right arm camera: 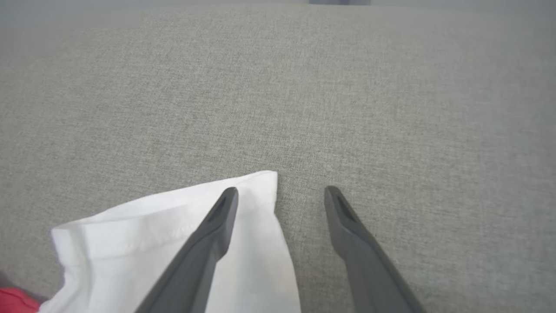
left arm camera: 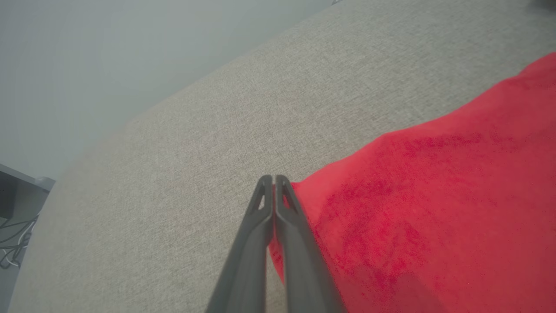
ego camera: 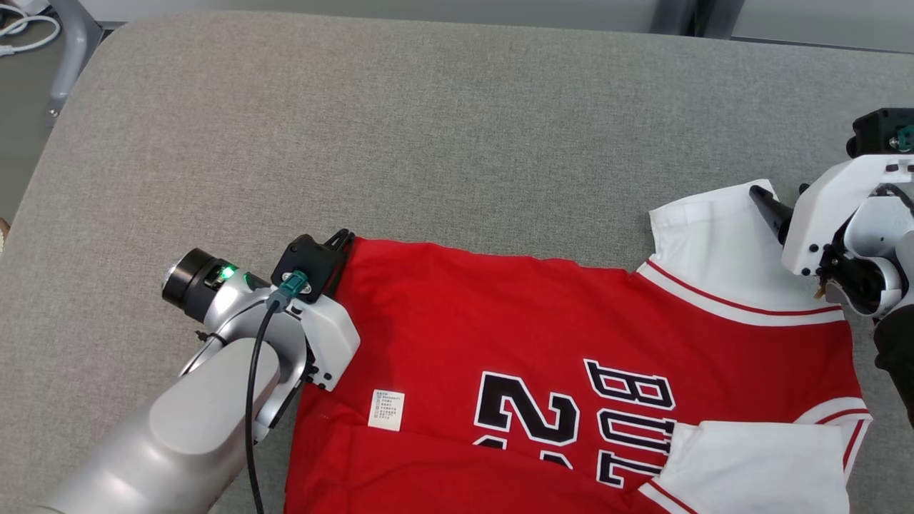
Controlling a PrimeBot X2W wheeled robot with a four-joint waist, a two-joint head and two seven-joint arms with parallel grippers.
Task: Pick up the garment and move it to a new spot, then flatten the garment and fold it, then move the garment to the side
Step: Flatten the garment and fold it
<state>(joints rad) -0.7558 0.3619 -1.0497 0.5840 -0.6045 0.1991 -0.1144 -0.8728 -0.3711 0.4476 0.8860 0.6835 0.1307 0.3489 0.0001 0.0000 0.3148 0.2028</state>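
Noted left gripper (left arm camera: 273, 179) pinched together on red hem corner of garment (ego camera: 543, 321); right gripper (right arm camera: 281, 191) spread apart, straddling white sleeve (right arm camera: 130, 234) edge. Found garment spread on grey padded surface (ego camera: 357, 128). Judged light, limp, slightly slick; best taken at corners, not mid-panel.

Grey fabric tabletop (ego camera: 443, 107), white cables (ego camera: 28, 32) and a grey metal post (ego camera: 71, 50) beyond its corner.
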